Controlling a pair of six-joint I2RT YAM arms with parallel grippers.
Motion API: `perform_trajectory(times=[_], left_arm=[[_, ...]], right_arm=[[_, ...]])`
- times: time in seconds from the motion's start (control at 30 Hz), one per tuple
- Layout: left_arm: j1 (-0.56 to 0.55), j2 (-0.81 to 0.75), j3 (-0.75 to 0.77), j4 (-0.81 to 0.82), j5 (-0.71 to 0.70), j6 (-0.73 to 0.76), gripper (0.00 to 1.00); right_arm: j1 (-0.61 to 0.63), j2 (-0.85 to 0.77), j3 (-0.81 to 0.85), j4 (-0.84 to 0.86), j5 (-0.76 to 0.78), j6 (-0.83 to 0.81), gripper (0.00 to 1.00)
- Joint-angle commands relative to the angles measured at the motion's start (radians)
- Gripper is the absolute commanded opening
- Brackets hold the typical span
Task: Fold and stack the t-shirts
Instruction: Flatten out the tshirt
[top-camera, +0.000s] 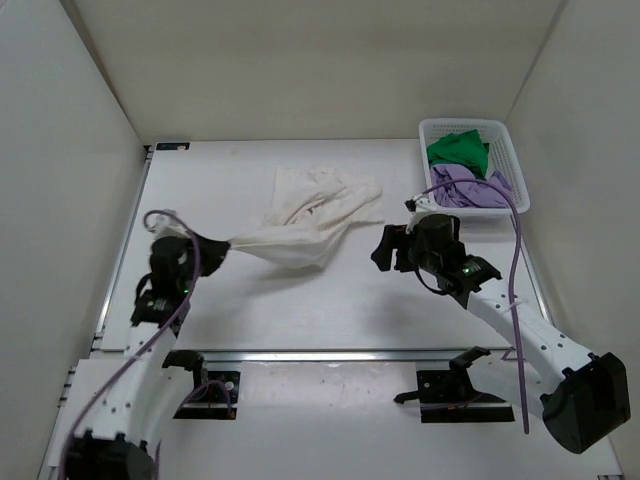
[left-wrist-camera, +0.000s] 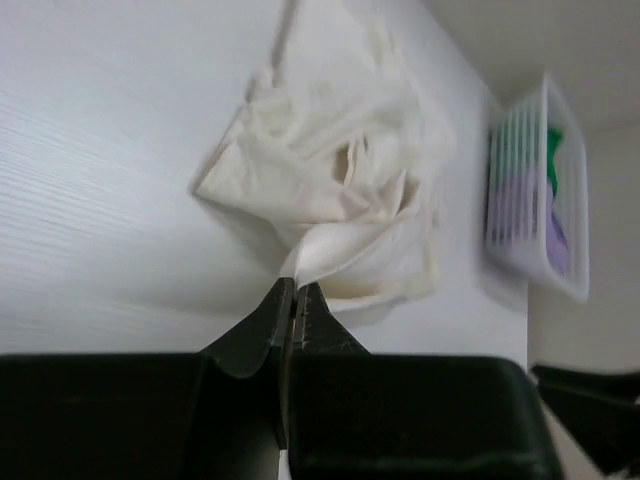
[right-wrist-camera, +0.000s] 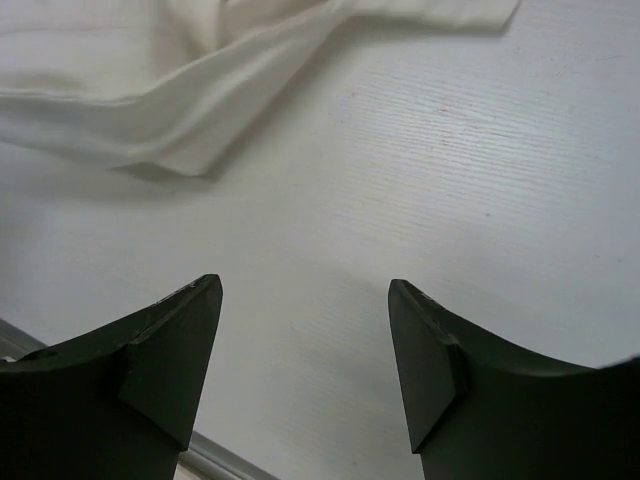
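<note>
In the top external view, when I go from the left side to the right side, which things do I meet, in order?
From the left: left gripper, cream-white t-shirt, right gripper, white basket holding the lavender t-shirt and the green t-shirt.

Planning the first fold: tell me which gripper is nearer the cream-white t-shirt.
Left. The left gripper is shut on an edge of the cream-white t-shirt; the right gripper hangs open just off its right side, not touching it.
</note>
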Motion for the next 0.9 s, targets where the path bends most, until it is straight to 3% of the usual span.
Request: perform_trajectory(times=[0.0,0.13,0.2,0.3,0.37,0.63,0.87], left_arm=[[0.268,-0.118,0.093,-0.350,0.116,0.193,0.00],[0.248,-0.023,0.175,-0.429,0.023,0.272,0.00],[0.312,0.020,0.163,-0.397,0.093,0.275,0.00],[0.278,0.063,0.146,-0.340,0.094,0.242,0.00],[0.228,0.055,0.115,-0.308,0.084,0.203,0.00],[0.223,0.003,0.110,-0.309,0.066,0.216,0.00],[0.179,-0.024,0.083,-0.286,0.084,0.219,0.00]], right_arm=[[0.004,0.026,-0.027,0.179,0.050,0.066,0.64],[-0.030,0.090,-0.100,0.290,0.082,0.120,0.65],[-0.052,0.116,-0.175,0.408,0.103,0.193,0.64],[-0.036,0.187,-0.241,0.542,0.142,0.267,0.60],[-0.006,0.257,-0.241,0.592,0.184,0.286,0.53],[0.054,0.455,-0.221,0.735,0.152,0.393,0.51],[-0.102,0.529,-0.186,0.818,0.177,0.430,0.51]])
